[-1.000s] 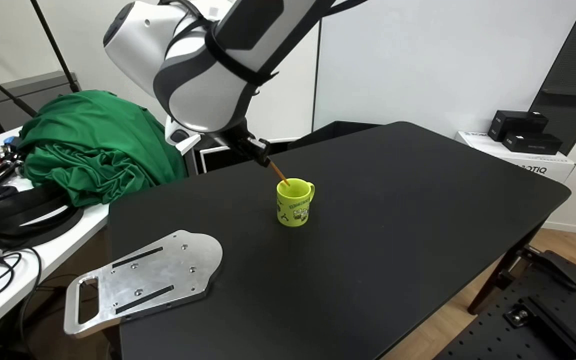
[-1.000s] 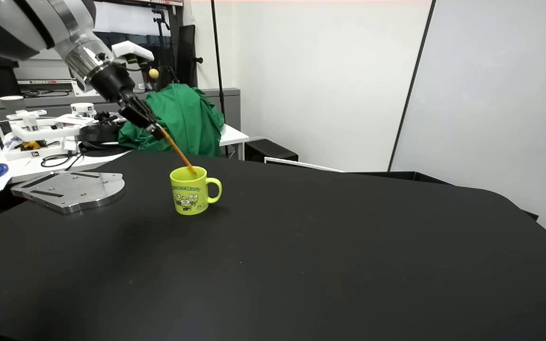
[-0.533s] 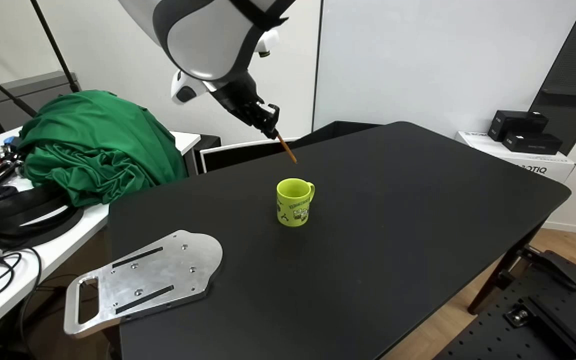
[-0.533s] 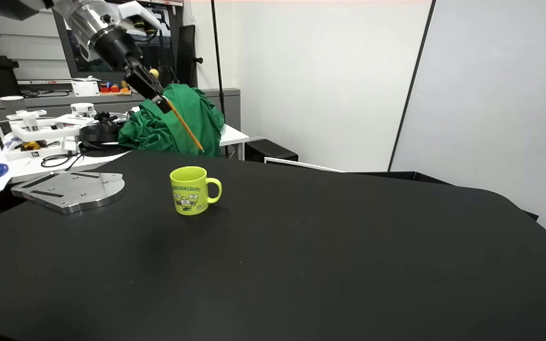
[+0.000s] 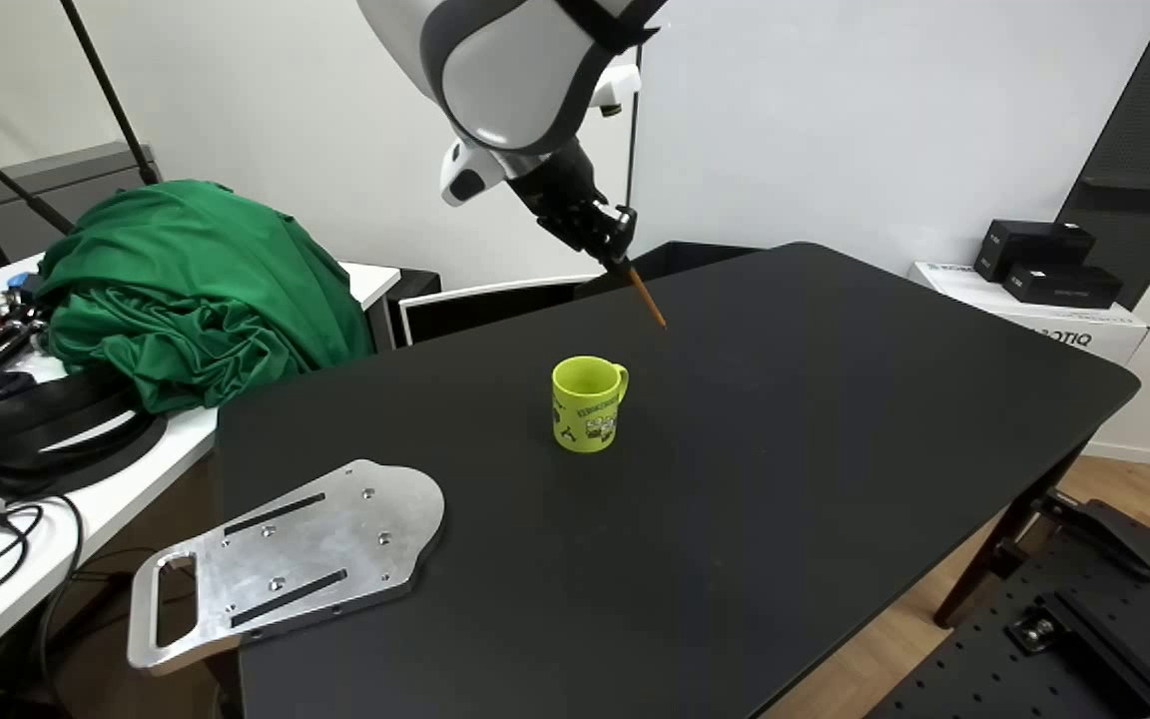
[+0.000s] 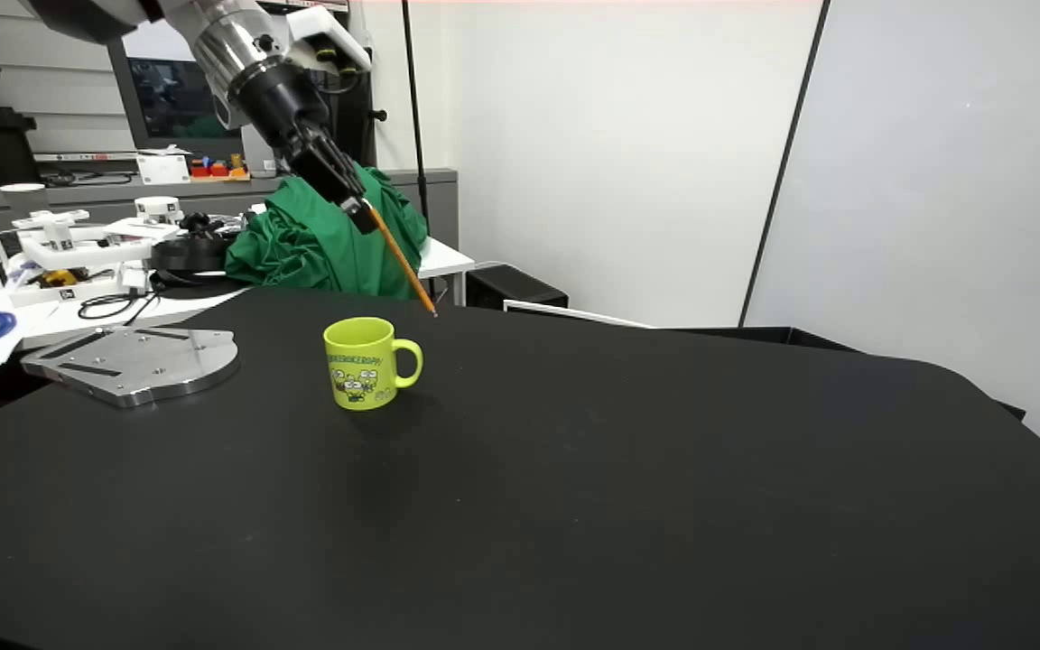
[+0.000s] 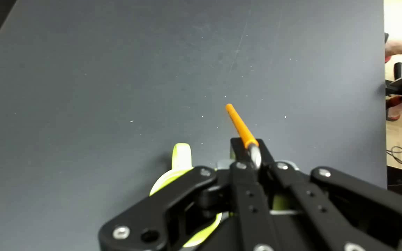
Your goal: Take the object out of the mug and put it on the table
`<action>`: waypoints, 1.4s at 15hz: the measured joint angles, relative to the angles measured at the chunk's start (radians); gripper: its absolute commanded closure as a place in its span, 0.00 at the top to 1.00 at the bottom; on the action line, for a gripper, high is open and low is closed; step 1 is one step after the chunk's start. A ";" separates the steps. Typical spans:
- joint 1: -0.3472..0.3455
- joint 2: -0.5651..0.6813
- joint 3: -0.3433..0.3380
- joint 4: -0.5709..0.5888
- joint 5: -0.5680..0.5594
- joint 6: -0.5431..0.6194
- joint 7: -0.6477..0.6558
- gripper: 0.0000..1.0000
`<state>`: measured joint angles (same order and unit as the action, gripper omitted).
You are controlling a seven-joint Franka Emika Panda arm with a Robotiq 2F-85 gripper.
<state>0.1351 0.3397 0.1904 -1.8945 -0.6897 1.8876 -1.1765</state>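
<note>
My gripper is shut on the object, a thin orange stick, near its silvery upper end; gripper (image 5: 621, 254) and object (image 5: 648, 302) show in an exterior view. In another exterior view, the gripper (image 6: 361, 211) holds the object (image 6: 403, 264) tilted, lower end in the air above the table (image 6: 664, 469). The lime-green mug (image 5: 585, 414) stands upright on the black table (image 5: 785, 449), with the stick outside it. The mug also shows in an exterior view (image 6: 362, 375). In the wrist view, the gripper (image 7: 251, 150) partly hides the mug (image 7: 181, 157); the object (image 7: 241, 125) points away over the table (image 7: 99, 87).
A silver metal plate (image 5: 325, 559) lies at the table's edge, also seen in an exterior view (image 6: 141, 361). A green cloth (image 5: 196, 290) lies on the cluttered white desk beside the table. A black perforated board (image 5: 1034, 639) stands past the opposite edge.
A second ago the object's lower end was inside the mug. The gripper has lifted it out, then moved right past the mug in both exterior views. The mug has not moved.
</note>
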 measured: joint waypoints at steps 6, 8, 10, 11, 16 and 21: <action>-0.115 -0.017 -0.058 -0.159 0.119 0.197 -0.072 0.02; -0.158 -0.017 -0.080 -0.214 0.179 0.310 -0.115 0.02; -0.197 -0.018 -0.099 -0.266 0.248 0.424 -0.168 0.02; -0.219 -0.018 -0.105 -0.292 0.295 0.484 -0.206 0.02; -0.334 -0.029 -0.088 -0.381 0.682 0.654 -0.520 0.02; -0.410 -0.028 -0.079 -0.413 0.954 0.659 -0.761 0.02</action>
<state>-0.2750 0.3117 0.1117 -2.3079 0.2644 2.5464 -1.9374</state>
